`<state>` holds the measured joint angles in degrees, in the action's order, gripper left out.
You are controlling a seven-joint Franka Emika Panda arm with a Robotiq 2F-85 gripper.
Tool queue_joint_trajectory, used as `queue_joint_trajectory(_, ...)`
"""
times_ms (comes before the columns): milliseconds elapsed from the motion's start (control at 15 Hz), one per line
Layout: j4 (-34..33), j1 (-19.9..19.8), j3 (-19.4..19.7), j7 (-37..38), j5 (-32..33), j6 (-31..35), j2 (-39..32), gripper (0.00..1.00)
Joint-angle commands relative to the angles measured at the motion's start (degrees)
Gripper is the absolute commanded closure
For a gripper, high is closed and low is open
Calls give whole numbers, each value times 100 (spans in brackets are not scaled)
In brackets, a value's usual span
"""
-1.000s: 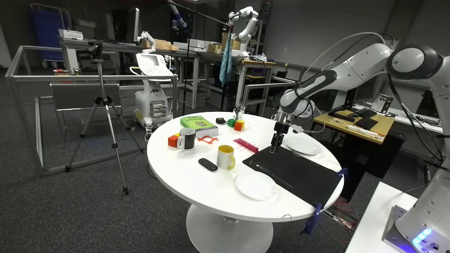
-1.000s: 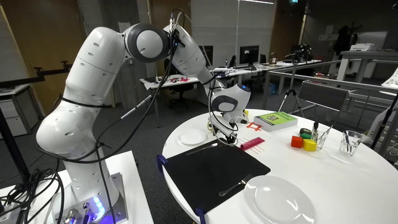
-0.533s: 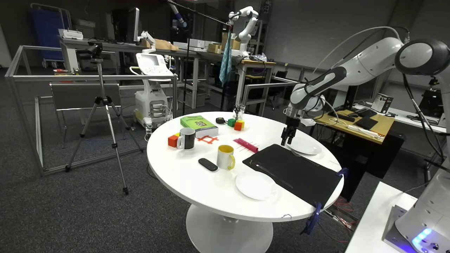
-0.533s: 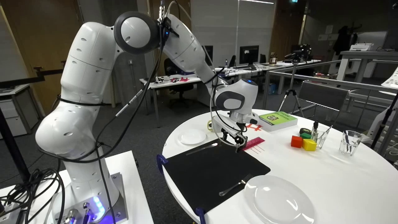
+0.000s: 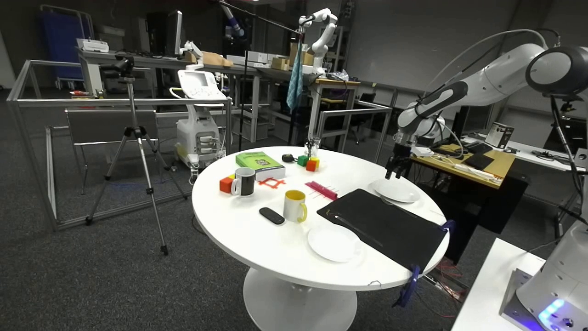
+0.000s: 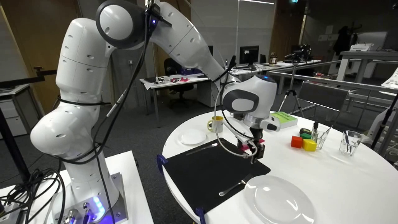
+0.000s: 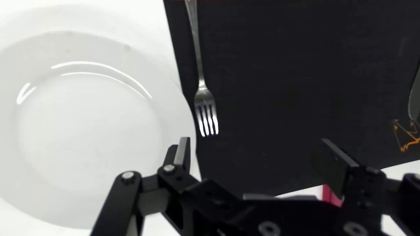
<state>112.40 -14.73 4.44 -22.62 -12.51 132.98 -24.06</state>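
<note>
Well, I judge the fork (image 7: 203,90) light, stiff and slick, best pinched mid-handle; my gripper (image 7: 256,155) hangs nearby, spread wide, empty.

A silver fork (image 7: 203,95) lies beside a round white plate (image 7: 88,131).

Exterior views: opposite sides, angled down, sharing table (image 5: 259,241); wrist view: close, facing down onto plate (image 7: 92,131).

The fork (image 7: 203,95) lies on the mat (image 7: 279,82) (plate (image 7: 88,131) alongside).
</note>
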Motion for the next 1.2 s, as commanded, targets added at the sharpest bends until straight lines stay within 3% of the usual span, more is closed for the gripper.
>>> queue_joint_trajectory(0,309,-379,70,-34,-282,-20,434,0)
queue_joint_trajectory(467,292,-1211,177,-399,-1693,-269,561,0)
queue_joint_trajectory(1133,68,-2124,657,-1148,-2956,-1001,249,0)
